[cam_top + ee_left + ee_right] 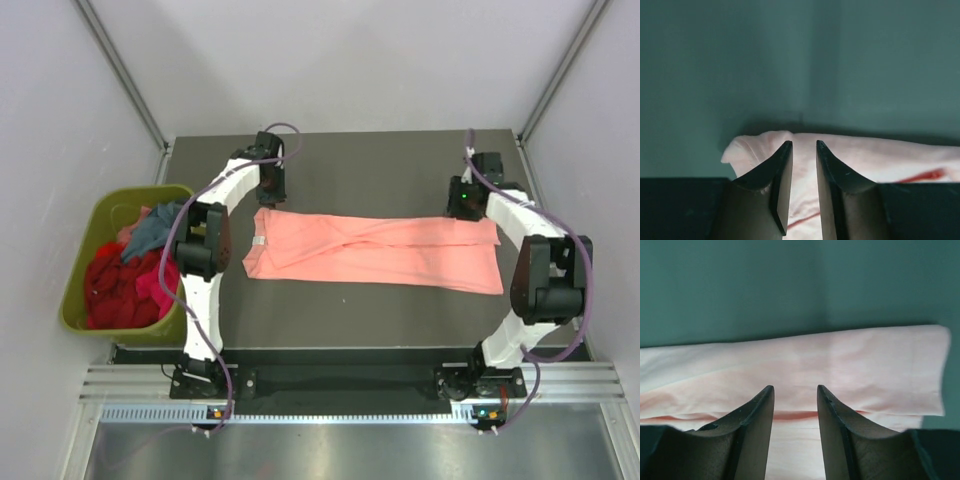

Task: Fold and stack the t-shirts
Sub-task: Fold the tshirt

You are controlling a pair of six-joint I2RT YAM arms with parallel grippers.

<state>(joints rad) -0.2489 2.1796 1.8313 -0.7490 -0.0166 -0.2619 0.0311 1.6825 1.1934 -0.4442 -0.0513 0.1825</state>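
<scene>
A large salmon-pink t-shirt [375, 252] lies folded into a long band across the middle of the table. My left gripper [272, 195] is at the far edge of the band's left end. In the left wrist view it [804, 143] stands open just above the cloth [875, 157], with nothing pinched between the fingers. My right gripper [462, 207] is at the far edge near the band's right end. It [795, 387] is open over the flat cloth [865, 365] and holds nothing. More t-shirts, red [112, 290], magenta [155, 287] and teal-blue [150, 230], lie heaped in the bin.
The olive-green plastic bin [72, 285] stands off the table's left edge beside the left arm. Grey walls close in the table at the back and on both sides. Dark table top [370, 165] runs behind the shirt and a narrower strip [350, 315] lies in front.
</scene>
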